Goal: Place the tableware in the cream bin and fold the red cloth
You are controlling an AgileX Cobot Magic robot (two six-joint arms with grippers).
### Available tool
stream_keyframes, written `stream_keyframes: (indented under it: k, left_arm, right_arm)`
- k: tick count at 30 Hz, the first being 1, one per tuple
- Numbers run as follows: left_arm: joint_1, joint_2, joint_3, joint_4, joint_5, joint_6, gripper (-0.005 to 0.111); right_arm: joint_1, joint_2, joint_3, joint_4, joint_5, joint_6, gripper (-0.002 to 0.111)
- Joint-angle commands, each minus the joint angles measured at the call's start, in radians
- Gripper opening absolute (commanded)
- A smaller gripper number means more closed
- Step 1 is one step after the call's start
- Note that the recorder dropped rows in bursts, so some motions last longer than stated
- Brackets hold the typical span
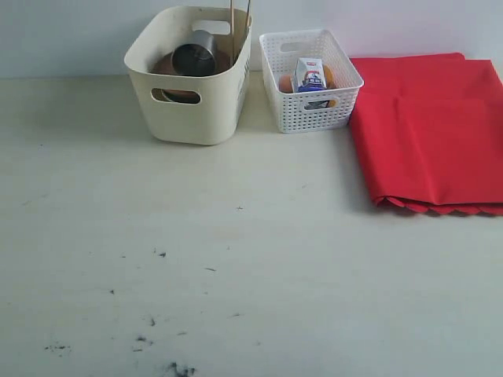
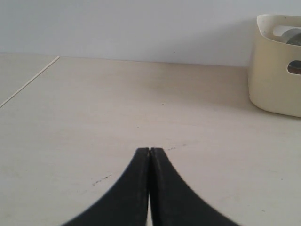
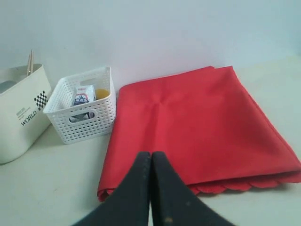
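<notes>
The cream bin (image 1: pixel 192 110) stands at the back left and holds the steel cup (image 1: pixel 194 55), the brown plate (image 1: pixel 167 67) and upright chopsticks (image 1: pixel 233 23). Its corner shows in the left wrist view (image 2: pixel 275 70) and the right wrist view (image 3: pixel 19 117). The red cloth (image 1: pixel 436 133) lies folded flat at the back right, scalloped edge toward the front; it takes up the middle and right of the right wrist view (image 3: pixel 197 122). My left gripper (image 2: pixel 150 150) is shut and holds nothing above bare table. My right gripper (image 3: pixel 151 154) is shut, empty, held up well in front of the cloth. Neither gripper appears in the exterior view.
A white lattice basket (image 1: pixel 310 106) between bin and cloth holds a blue-white packet (image 1: pixel 309 75) and orange-coloured food (image 1: pixel 286 82). The pale tabletop (image 1: pixel 236 259) carries dark scuff marks toward the front. A wall stands behind the bins.
</notes>
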Motion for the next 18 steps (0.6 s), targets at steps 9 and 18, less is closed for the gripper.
stream_keyframes:
  k: [9, 18]
  left_arm:
    - [0.000, -0.006, 0.000, 0.006, -0.002, -0.006, 0.003]
    - [0.000, -0.006, 0.000, 0.006, -0.002, -0.006, 0.003]
  right_arm:
    - [-0.006, -0.112, 0.004, -0.004, 0.054, -0.009, 0.000]
    - [-0.006, -0.112, 0.004, -0.004, 0.056, -0.009, 0.000]
